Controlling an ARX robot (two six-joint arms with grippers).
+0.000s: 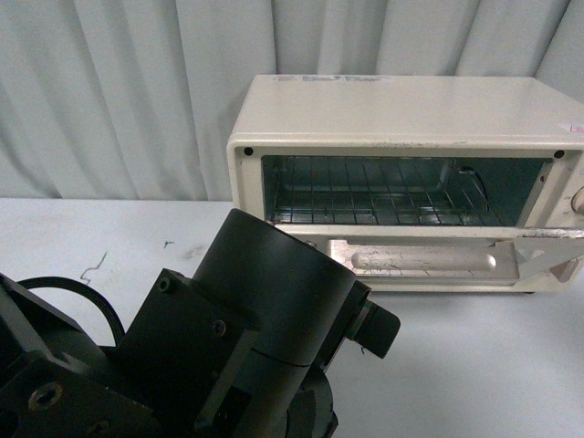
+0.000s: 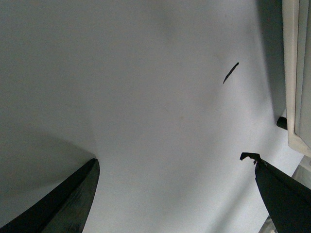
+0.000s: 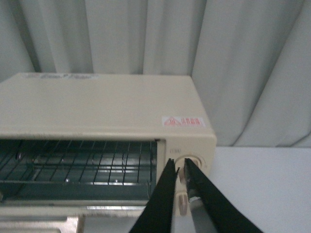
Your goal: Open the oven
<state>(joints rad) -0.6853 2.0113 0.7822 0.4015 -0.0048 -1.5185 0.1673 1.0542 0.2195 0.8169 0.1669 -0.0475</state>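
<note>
The cream-white oven (image 1: 401, 114) stands at the back right of the table. Its drop-down door (image 1: 429, 260) lies folded down flat, the silver handle (image 1: 424, 263) facing up, and the wire rack (image 1: 374, 201) shows inside. In the right wrist view the oven (image 3: 97, 104) is close, and my right gripper (image 3: 179, 166) is shut, its tips in front of the beige knob (image 3: 188, 161) beside the cavity. My left gripper (image 2: 172, 159) is open over bare table with nothing between its fingers; the oven's edge (image 2: 294, 73) is off to one side. The left arm (image 1: 228, 347) fills the front view's lower left.
The white table (image 1: 91, 237) bears small dark scuff marks (image 1: 91, 267). Pale curtains (image 1: 119, 91) hang behind the oven. A black cable (image 1: 64, 287) loops by the left arm.
</note>
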